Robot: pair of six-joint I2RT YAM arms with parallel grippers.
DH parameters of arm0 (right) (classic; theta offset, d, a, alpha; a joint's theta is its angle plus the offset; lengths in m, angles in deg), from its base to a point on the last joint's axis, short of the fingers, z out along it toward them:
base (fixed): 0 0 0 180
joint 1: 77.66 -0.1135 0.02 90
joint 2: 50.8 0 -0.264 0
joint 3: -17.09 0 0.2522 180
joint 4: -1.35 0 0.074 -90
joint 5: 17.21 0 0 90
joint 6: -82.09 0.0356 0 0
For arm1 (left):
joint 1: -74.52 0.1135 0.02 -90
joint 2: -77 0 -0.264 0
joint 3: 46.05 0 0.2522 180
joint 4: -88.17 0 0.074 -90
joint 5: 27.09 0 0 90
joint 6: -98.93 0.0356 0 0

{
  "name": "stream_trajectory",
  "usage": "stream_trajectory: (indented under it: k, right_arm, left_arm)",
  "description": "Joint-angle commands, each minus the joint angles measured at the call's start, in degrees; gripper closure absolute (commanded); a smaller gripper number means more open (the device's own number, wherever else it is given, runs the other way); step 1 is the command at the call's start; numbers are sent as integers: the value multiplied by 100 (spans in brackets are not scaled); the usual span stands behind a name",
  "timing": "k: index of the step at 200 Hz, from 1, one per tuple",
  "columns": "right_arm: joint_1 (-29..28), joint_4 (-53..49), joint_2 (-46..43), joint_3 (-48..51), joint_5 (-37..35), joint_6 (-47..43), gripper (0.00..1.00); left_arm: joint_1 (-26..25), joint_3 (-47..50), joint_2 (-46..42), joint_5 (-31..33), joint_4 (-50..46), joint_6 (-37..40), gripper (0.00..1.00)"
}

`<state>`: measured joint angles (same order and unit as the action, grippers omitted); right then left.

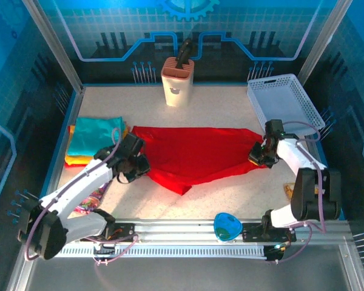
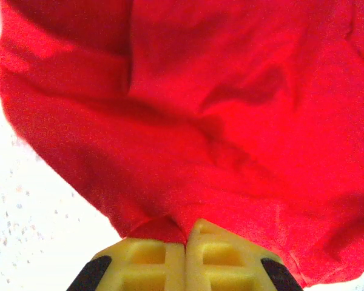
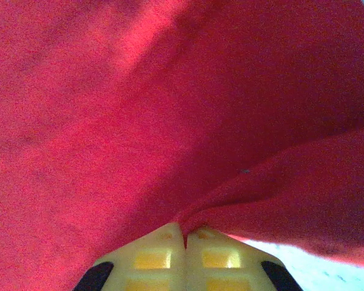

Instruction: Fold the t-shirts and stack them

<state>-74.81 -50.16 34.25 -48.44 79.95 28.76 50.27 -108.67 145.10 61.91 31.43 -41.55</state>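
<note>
The red shirt (image 1: 197,154) lies across the middle of the table (image 1: 230,200). It is spread wide along its far edge and gathers to a loose point on the near side. The left gripper (image 1: 139,165) has the shirt's left end and the right gripper (image 1: 259,154) has its right end. In both wrist views the yellow pads (image 2: 158,257) meet with red cloth pinched at the seam between them, so treat both sets of jaws as closed on the shirt. You cannot tell from these views how far the cloth is lifted off the table.

The step in hand appears to be a two-arm stretch or fold of this shirt. To do it well:

1. Move both arms together. Uneven travel will probably skew the fold line.
2. Hold light tension between the two grips. The cloth creases near the left pinch, and a gentle outward pull should flatten it.
3. Watch the loose near point. It may tuck under and bulk the fold.
4. Open the jaws only once the cloth rests flat.

The folded stack sits at the left side of the table, just beyond the left gripper, with the teal shirt (image 1: 96,134) on top and the orange and yellow shirts (image 1: 73,160) beneath. Route the left arm so that it does not brush this stack.
</note>
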Motion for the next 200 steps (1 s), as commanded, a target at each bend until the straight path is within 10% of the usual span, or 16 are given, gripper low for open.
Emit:
stream_trajectory:
  k: [1,43,59,82,152,200]
  right_arm:
    - [143,206,467,-415,362,104,91]
    - [289,313,1120,-927,488,-146,58]
    - [324,438,1024,-839,633,-258,28]
    - [288,590,655,-578,646,-509,7]
    - [259,960,89,105,560,-638,2]
    - [259,964,-103,301,608,-632,5]
  left_arm:
    - [456,-512,654,-288,-29,958,100]
    - [1157,-1323,1927,-555,299,1596,64]
    - [1230,-1484,1954,-613,216,1659,52]
    - [1180,-1300,1537,-729,167,1544,48]
    - [-572,560,730,-110,1373,541,64]
    - [-857,725,1019,670,1549,688,65]
